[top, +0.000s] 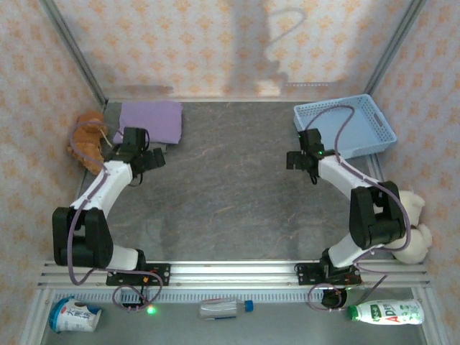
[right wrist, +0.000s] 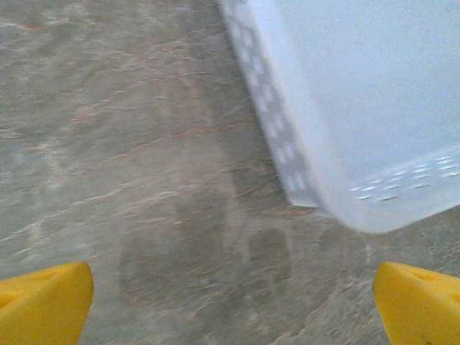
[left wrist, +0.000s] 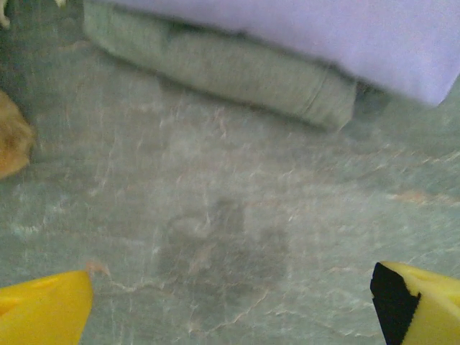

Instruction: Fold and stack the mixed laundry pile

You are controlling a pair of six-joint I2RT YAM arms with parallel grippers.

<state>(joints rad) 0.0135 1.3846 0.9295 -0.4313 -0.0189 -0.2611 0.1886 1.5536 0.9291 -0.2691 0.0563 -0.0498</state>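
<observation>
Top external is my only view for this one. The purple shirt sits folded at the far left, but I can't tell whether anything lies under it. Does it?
Observer: Yes. The left wrist view shows the lavender shirt lying on a folded grey-brown piece, whose edge sticks out beneath it.
Operator: Is the left gripper touching that stack?
Observer: No. Its yellow fingers are spread wide with only bare table between them, short of the stack.
Operator: And the right gripper?
Observer: The right wrist view shows it open and empty, with the basket corner just ahead.
</observation>
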